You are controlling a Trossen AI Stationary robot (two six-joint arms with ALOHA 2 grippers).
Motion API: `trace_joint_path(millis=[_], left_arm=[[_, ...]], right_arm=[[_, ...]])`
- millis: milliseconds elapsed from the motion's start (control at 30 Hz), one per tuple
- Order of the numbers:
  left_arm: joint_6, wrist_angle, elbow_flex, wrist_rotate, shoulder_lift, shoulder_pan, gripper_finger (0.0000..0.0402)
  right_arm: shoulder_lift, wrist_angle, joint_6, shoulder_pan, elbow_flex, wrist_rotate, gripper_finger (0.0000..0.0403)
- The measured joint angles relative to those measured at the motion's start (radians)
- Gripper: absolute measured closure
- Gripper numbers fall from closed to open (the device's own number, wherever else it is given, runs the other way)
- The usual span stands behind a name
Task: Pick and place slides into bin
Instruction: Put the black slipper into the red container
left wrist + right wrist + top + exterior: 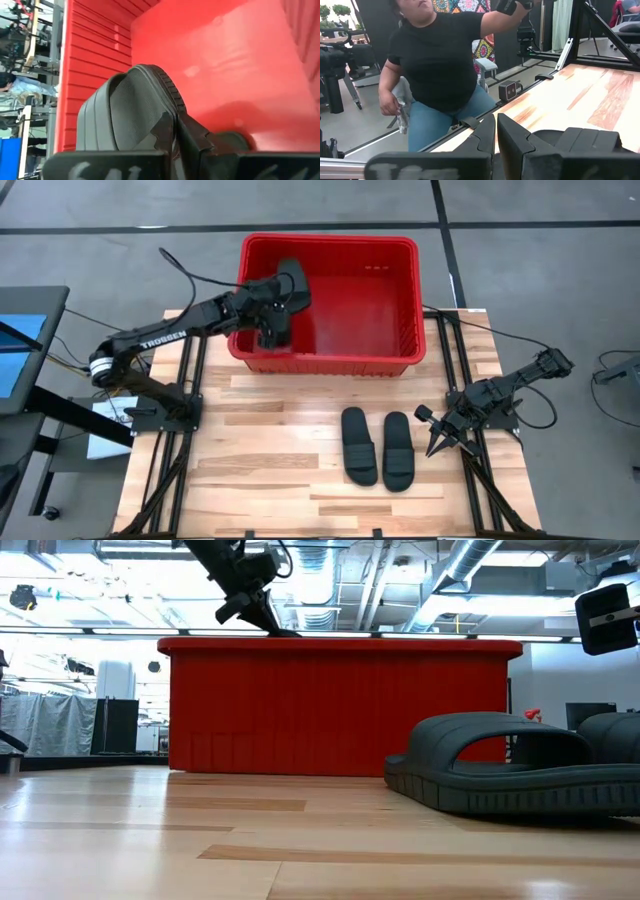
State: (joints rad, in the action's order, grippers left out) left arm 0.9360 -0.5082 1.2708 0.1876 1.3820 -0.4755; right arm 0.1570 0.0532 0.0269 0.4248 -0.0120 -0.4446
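Observation:
The red bin (400, 280) stands at the table's far middle. My left gripper (278, 308) reaches over its left half, shut on one black slide (125, 115) that hangs inside the bin's walls (95, 50). The low view shows that gripper (262, 612) just above the bin's rim. Two more slides (358, 445) (398, 450) lie side by side, soles down, on the table in front of the bin. My right gripper (437, 442) waits shut beside them, near the table's right edge. My left gripper pinches the slide's outer edge (167, 117) between its two fingers. The fingers slant down into the bin from the table's left side. The slide stands on edge beyond the fingers, tilted and lifted clear above the bin's red floor (240, 60).
A person (440, 65) sits beyond the table's near right side, one arm raised. The nearer slide (500, 775) fills the low view's right. Bare wooden tabletop (260, 480) stretches left of the two slides.

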Motion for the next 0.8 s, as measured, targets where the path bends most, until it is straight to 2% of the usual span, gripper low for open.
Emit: trace_joint_path(millis=[267,533,800], left_arm=[[0.075,0.040,0.001,-0.005,0.080,-0.028,0.0401],[0.078,0.053,0.001,-0.027,0.173,-0.056,0.0401],[0.071,0.033,0.001,-0.053,0.217,-0.076,0.0401]], right_arm=[[0.000,0.000,0.000,0.000,0.000,0.000,0.0392],[0.000,0.000,0.000,0.000,0.000,0.000,0.0392],[0.000,0.000,0.000,0.000,0.000,0.000,0.0392]])
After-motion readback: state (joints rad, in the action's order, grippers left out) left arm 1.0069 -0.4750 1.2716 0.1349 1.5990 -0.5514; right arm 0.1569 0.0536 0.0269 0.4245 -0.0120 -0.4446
